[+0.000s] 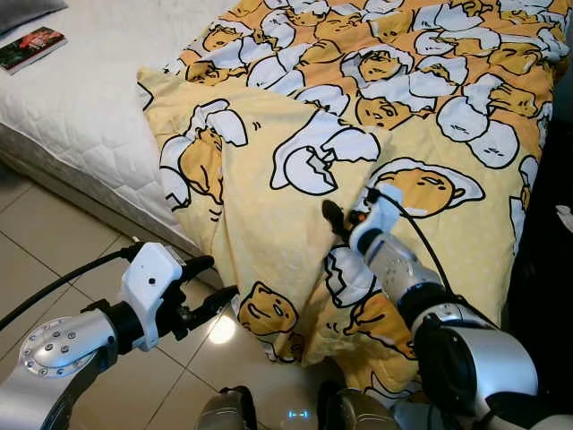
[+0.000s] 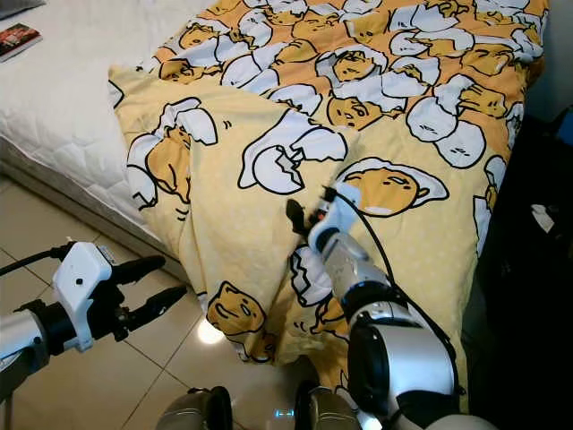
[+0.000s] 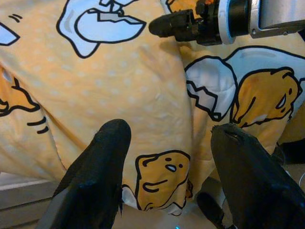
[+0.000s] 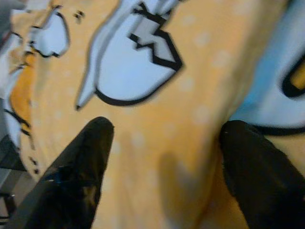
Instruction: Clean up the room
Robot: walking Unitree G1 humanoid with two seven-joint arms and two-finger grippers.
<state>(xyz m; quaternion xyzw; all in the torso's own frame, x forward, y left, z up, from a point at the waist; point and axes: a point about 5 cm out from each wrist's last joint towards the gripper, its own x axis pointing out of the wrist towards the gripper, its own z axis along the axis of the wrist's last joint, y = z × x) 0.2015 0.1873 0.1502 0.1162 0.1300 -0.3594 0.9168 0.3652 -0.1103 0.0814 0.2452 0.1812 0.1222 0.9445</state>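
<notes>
Beige floor tiles (image 1: 54, 242) run under a bed whose white quilted mattress (image 1: 81, 98) fills the ten o'clock part of the left eye view, with one dark book (image 1: 31, 47) lying near its far corner and a grey pillow corner (image 1: 27, 11) just beyond it. One yellow blanket (image 1: 269, 206), printed with egg-and-yolk cartoon figures, covers the rest of the bed and spills over the edge toward six o'clock, its hanging fold reaching down to the tiles. Two grippers show: the left gripper (image 1: 215, 279) hovers at seven o'clock over the tiles, just beside the hanging fold, fingers parted and holding nothing; the right gripper (image 1: 334, 218) sits near the centre, pressed against a crease of the blanket. From the right eye view the scene is the same, though the book sits at the very edge at eleven o'clock and a dark strip of floor with a small white scrap (image 2: 542, 218) appears at three o'clock. Looking along the left wrist, two black fingers (image 3: 95, 176) stand wide apart before the drooping blanket — and the right gripper reaches in from across the fabric, something the head views only hint at. Along the right wrist, blurred, its fingers (image 4: 78, 171) are spread with the blanket's fabric close between them; whether they touch it cannot be told.
</notes>
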